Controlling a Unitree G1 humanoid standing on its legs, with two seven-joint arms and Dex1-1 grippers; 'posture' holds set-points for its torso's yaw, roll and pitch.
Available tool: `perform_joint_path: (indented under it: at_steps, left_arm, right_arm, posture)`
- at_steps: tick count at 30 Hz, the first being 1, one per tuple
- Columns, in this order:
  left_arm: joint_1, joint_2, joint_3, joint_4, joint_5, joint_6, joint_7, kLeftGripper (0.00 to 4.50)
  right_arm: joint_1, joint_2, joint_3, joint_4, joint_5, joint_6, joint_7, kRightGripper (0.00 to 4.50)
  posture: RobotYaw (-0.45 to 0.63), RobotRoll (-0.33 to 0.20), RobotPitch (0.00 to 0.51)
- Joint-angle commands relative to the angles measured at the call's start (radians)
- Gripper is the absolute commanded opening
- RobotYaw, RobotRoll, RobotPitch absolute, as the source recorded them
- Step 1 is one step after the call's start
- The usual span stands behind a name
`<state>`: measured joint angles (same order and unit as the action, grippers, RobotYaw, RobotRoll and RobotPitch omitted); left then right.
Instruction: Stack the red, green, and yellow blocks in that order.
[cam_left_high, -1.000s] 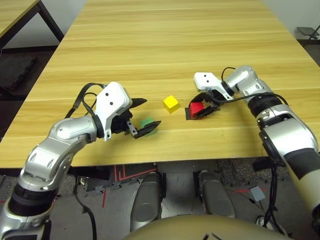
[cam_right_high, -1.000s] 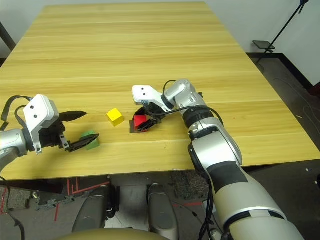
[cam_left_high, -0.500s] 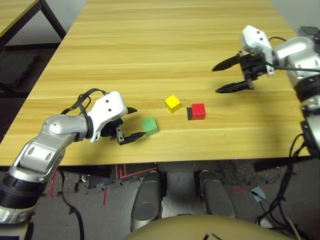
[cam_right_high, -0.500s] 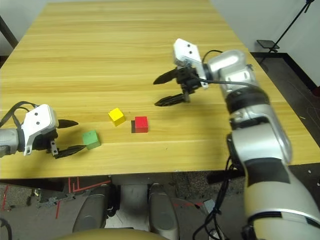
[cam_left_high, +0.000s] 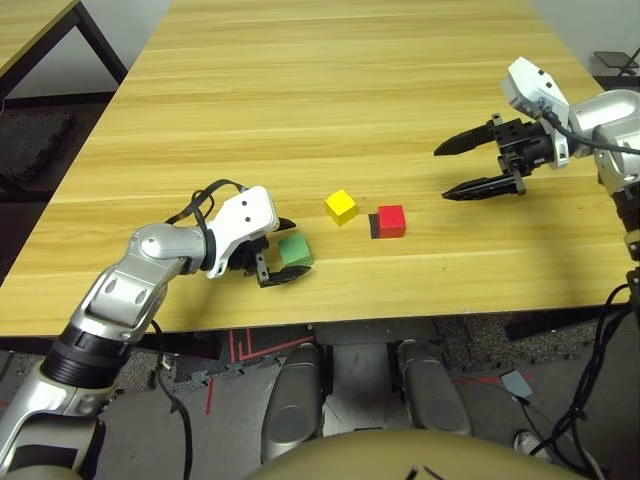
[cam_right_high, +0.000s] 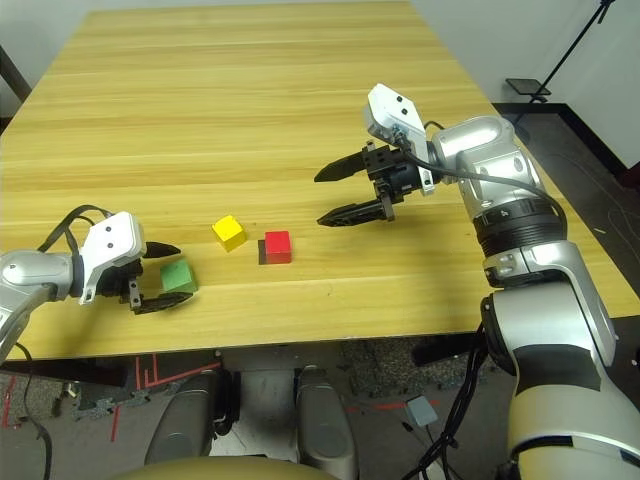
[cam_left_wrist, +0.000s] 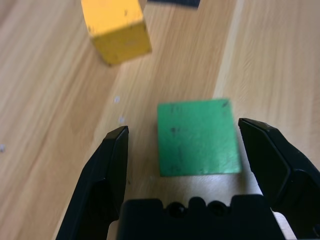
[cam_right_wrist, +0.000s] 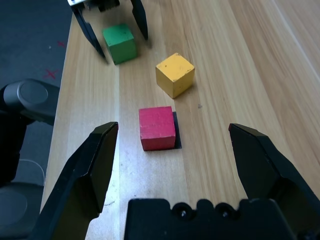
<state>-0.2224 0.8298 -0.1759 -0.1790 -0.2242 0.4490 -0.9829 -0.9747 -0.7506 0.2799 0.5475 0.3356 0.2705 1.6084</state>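
The green block (cam_left_high: 298, 250) lies near the table's front edge, between the fingers (cam_left_wrist: 112, 155) of my open left gripper (cam_left_high: 288, 250), which flank it without pressing on it. The yellow block (cam_left_high: 341, 206) sits just to the right and a little further back. The red block (cam_left_high: 391, 220) rests beside it, on a flat black patch (cam_left_high: 374, 226). My right gripper (cam_left_high: 441, 174) hangs open above the table, off to the right of the red block, with nothing between its fingers. From the right wrist, the red block (cam_right_wrist: 157, 127), yellow block (cam_right_wrist: 175, 74) and green block (cam_right_wrist: 120, 43) lie ahead.
The wooden table (cam_left_high: 330, 90) stretches far back behind the blocks. Its front edge (cam_left_high: 330, 318) runs just below the green block. A second table corner (cam_left_high: 30, 25) stands at the far left.
My right gripper has drawn away from the red block, up and to the right. My left gripper pulled back, then came forward so its fingers straddle the green block.
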Motion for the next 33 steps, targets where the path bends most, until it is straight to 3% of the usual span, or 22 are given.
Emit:
perform_joint_path:
  at_steps: [1, 7, 12, 15, 23, 27, 33]
  left_arm:
    - [-0.005, -0.02, 0.009, 0.013, 0.011, 0.027, 0.029, 3.91]
    - [-0.078, 0.002, 0.026, -0.118, -0.059, 0.209, -0.001, 2.09]
    - [-0.266, 0.002, 0.004, -0.206, -0.152, 0.374, -0.051, 2.11]
    - [-0.406, -0.046, -0.051, -0.182, -0.173, 0.409, -0.08, 2.11]
    - [-0.601, -0.211, -0.236, 0.138, -0.034, 0.177, -0.173, 2.11]
    - [-0.646, -0.302, -0.267, 0.299, 0.016, 0.072, -0.192, 2.11]
    - [-0.676, -0.382, -0.283, 0.481, 0.096, -0.075, -0.212, 2.11]
  right_arm:
    - [0.013, 0.004, -0.03, -0.027, -0.008, 0.015, 0.006, 4.5]
    - [0.073, -0.022, -0.032, -0.125, 0.034, 0.055, 0.006, 4.5]
    - [0.128, -0.02, -0.058, -0.206, 0.042, 0.1, 0.003, 4.5]
    - [0.164, -0.02, -0.072, -0.248, 0.049, 0.121, -0.003, 4.5]
    - [0.244, -0.033, -0.1, -0.342, 0.052, 0.158, -0.017, 4.5]
    - [0.287, -0.044, -0.12, -0.398, 0.061, 0.188, -0.028, 4.5]
    - [0.332, -0.07, -0.148, -0.444, 0.072, 0.217, -0.047, 4.5]
  posture:
    - [0.32, -0.154, 0.093]
    - [0.31, -0.14, 0.092]
    - [0.29, -0.12, 0.095]
    - [0.29, -0.114, 0.095]
    - [0.21, -0.104, 0.09]
    - [0.18, -0.105, 0.09]
    - [0.15, -0.104, 0.092]
